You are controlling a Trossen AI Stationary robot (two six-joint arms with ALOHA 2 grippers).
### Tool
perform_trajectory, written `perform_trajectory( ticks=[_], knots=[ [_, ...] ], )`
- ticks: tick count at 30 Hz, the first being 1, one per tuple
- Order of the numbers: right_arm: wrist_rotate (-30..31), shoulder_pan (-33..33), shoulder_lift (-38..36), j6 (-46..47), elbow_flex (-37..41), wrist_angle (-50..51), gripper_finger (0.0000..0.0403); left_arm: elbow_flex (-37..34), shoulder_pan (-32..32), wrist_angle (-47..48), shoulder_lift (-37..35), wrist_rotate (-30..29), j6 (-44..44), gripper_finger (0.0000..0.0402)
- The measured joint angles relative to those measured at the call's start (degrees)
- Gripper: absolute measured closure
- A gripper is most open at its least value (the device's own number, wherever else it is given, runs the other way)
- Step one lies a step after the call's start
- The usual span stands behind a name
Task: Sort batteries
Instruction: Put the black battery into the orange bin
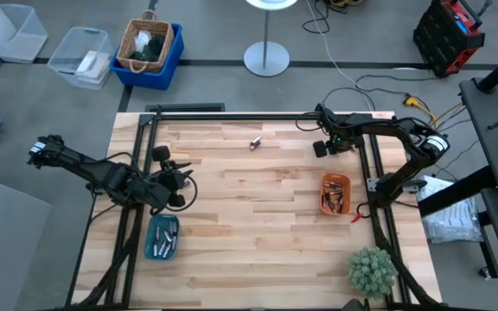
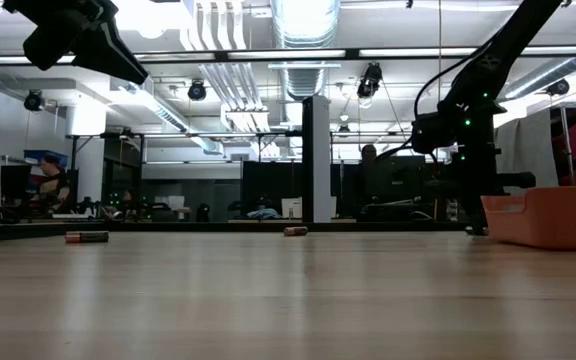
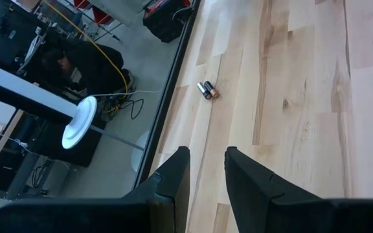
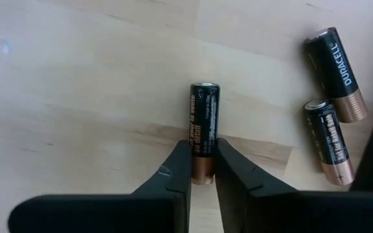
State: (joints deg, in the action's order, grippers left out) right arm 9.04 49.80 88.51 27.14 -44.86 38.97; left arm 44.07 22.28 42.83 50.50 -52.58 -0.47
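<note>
Batteries — three below the right gripper point(image 4: 203, 169), one point(image 4: 204, 131) pinched in its jaws — left gripper point(image 3: 206, 169) jaws slightly apart, empty.

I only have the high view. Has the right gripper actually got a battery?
Observer: Yes. The right wrist view shows the right gripper shut on a black-and-copper battery, pinching it near its copper end.
Operator: Any others close by?
Observer: Two more batteries lie on the table beside it, not touching it.
Operator: And the left gripper?
Observer: The left gripper is open, with nothing between its fingers.
</note>
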Motion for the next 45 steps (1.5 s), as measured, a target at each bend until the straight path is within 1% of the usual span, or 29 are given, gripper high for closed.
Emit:
perform_trajectory(
  ticks=[5, 10, 19, 25, 28, 31, 34, 39, 42, 45],
  knots=[
    [0.0, 0.0, -0.4, -0.8, 0.0, 0.0, 0.0369, 0.0, 0.0, 0.0, 0.0, 0.0, 0.0, 0.0324],
    [0.0, 0.1, -2.6, -1.2, 0.1, 0.2, 0.0369, 0.0, 0.0, 0.0, 0.0, 0.0, 0.0, 0.0324],
    [0.0, 0.1, -6.6, -2.9, -3.1, 3.0, 0.0369, 0.0, 0.0, 0.0, 0.0, 0.0, 0.0, 0.0324],
    [-2.2, -1.1, -9.7, -5.5, -7.0, 8.2, 0.0369, 0.0, 0.0, 0.0, 0.0, 0.0, 0.0, 0.0324],
    [-4.7, -2.2, -11.8, -7.3, -9.1, 10.5, 0.0369, 0.0, 0.0, 0.0, 0.0, 0.0, 0.0, 0.0324],
    [-8.8, -4.5, -14.1, -8.8, -11.2, 12.0, 0.0369, 0.0, 0.0, 0.0, 0.0, 0.0, 0.0, 0.0324],
    [-11.7, -7.5, -15.7, -10.7, -13.4, 16.9, 0.0369, 0.0, 0.0, -0.2, 0.0, -0.8, 0.0, 0.0324],
    [-12.1, -13.9, -17.5, -11.6, -17.1, 26.1, 0.0369, 0.0, 0.0, -0.4, 0.0, -0.9, 0.0, 0.0324],
    [-12.5, -18.4, -18.3, -13.0, -18.2, 30.2, 0.0369, 0.0, 0.0, -0.4, 0.0, -0.9, 0.0, 0.0324],
    [-13.4, -22.4, -18.6, -12.5, -18.7, 33.9, 0.0369, 0.0, 0.0, -0.4, 0.0, -0.9, 0.0, 0.0324]
  ],
)
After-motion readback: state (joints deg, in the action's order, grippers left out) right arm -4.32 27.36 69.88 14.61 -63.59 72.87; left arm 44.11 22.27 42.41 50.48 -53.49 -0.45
